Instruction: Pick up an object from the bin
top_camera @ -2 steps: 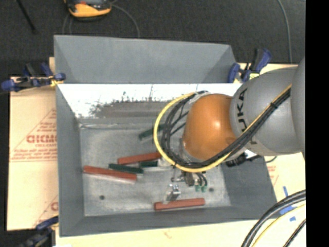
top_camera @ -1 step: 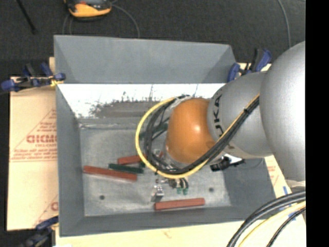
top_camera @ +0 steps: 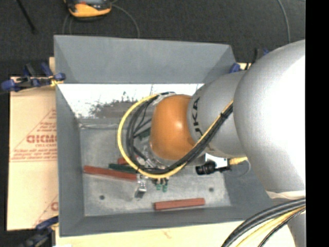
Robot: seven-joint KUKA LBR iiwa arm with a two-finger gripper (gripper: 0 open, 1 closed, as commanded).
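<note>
The gripper [top_camera: 152,183] sits low by the long red stick [top_camera: 105,172], wide or narrow I cannot tell, and probably needs to grab next.

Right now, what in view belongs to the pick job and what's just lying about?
Job: bin; hand, low over its middle; long red stick at left; green stick beside it; red bar by the near wall.
Lying about: orange device on the floor beyond the bin.
</note>
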